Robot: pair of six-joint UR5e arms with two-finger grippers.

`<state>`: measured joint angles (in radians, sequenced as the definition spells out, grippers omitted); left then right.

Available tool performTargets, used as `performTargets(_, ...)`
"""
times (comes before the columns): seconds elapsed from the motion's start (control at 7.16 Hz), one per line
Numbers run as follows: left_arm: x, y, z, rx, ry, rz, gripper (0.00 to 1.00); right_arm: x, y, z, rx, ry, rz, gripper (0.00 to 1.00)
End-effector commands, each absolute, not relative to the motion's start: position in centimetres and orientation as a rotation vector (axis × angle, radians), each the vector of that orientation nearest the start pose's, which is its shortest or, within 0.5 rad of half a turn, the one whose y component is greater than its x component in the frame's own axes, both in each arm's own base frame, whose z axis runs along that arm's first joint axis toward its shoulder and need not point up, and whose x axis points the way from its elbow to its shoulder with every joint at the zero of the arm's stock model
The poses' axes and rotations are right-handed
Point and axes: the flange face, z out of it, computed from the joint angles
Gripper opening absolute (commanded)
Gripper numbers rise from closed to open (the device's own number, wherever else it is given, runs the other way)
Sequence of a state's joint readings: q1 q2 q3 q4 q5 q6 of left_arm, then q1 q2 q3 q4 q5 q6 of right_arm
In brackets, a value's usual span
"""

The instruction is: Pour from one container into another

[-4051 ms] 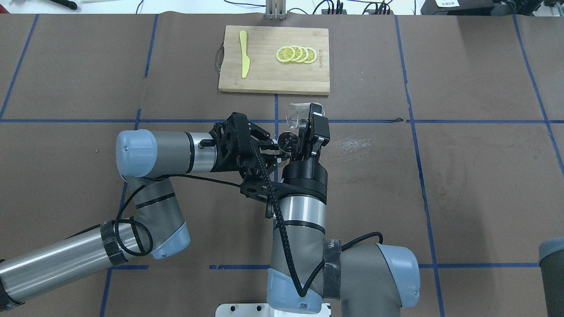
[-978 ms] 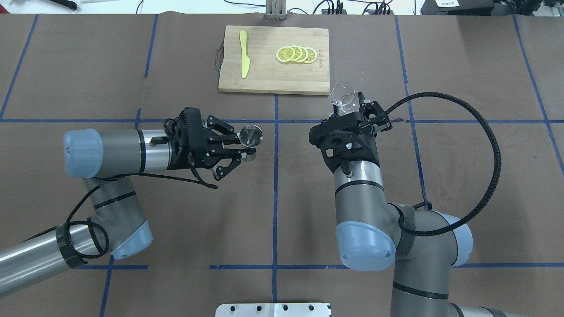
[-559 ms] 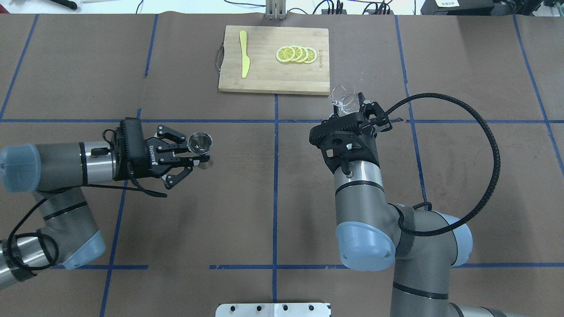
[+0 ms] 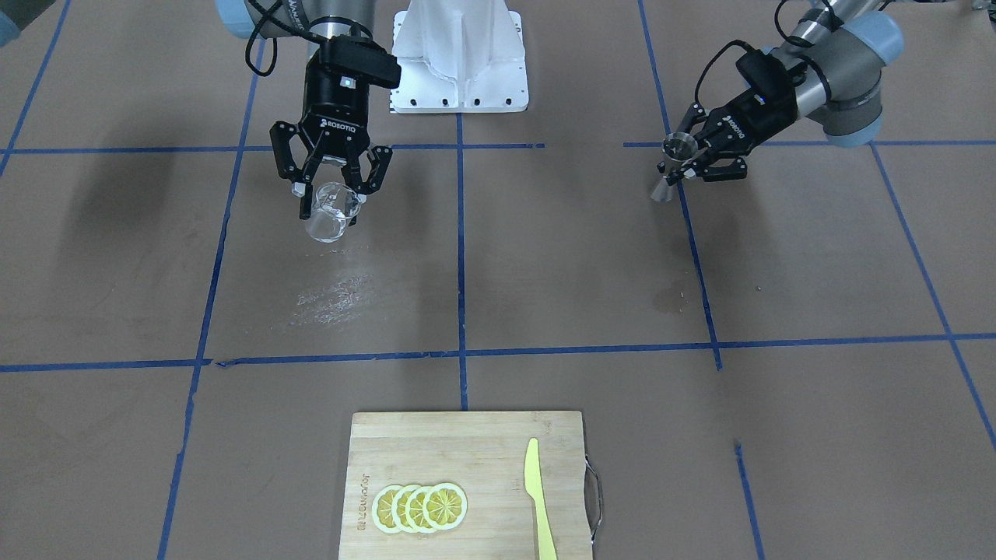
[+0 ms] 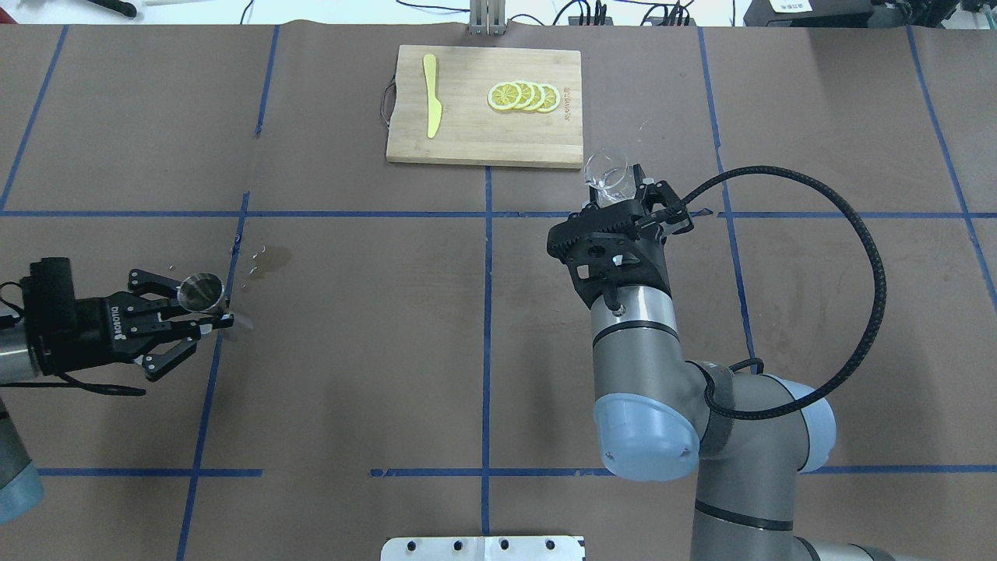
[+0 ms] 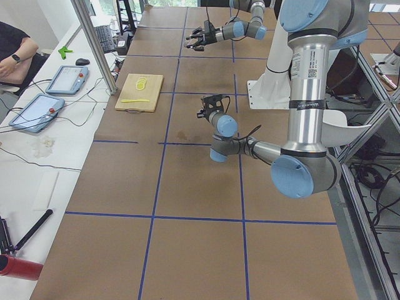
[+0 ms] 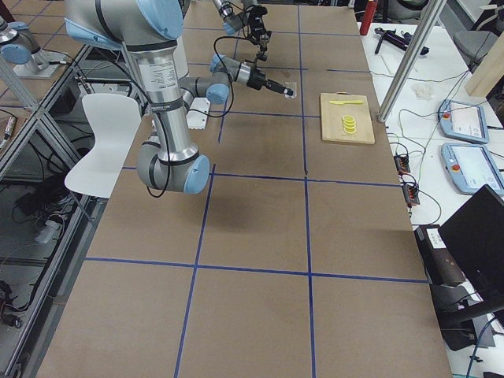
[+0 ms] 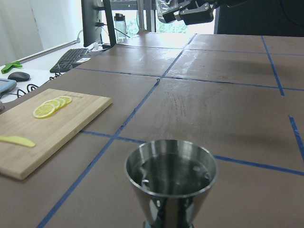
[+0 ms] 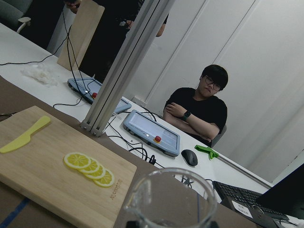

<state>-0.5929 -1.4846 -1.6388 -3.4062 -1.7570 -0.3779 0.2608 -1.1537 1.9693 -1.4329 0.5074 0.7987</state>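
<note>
Evidently two slick vessels, both already in my grip

My right gripper [image 4: 330, 198] is closed about the wall of the glass cup [image 5: 607, 173] and holds it clear of the table, just short of the cutting board [image 5: 483, 148]. Glass is stiff, smooth and brittle, so I judge a moderate squeeze below the rim safest. From the right wrist view the cup looks empty or nearly so, though I cannot be sure.

My left gripper [image 5: 206, 312] pinches the jigger [image 4: 669, 167] at its narrow waist, well apart from the cup, far out on my left. Polished steel is light, rigid and slippery, and the waist keeps it from sliding. Its upper cone seems to hold some clear liquid with droplets on the wall. A wet patch [image 5: 273, 257] lies near it.
</note>
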Motion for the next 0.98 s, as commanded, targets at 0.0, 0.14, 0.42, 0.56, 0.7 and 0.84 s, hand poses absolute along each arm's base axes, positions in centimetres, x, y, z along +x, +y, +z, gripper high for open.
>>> performTargets(0.0,26.1,-33.0,49.5,1.330,1.249,0.357,0.00,-46.2,-35.1,21.1,1.261,-0.265,0.072,0.00)
performTargets(0.14,25.7,-32.9,50.2,1.312,1.235,0.304,0.00,-46.1,-35.1,20.9,1.265,-0.279,0.081,0.00)
performTargets(0.42,28.7,-30.5,50.6,1.260,1.259,0.162,0.00,-46.1,-35.1,21.0,1.266,-0.279,0.081,0.00)
performTargets(0.56,30.9,-28.5,50.6,1.245,1.259,0.103,0.00,-46.1,-35.1,21.0,1.266,-0.279,0.081,0.00)
performTargets(0.7,31.9,-27.2,50.9,1.251,1.228,0.039,0.00,-46.1,-35.1,20.9,1.267,-0.282,0.083,0.00)
performTargets(0.84,32.1,-26.3,51.6,1.273,1.164,-0.035,0.00,-46.0,-35.1,20.8,1.267,-0.283,0.084,0.00)
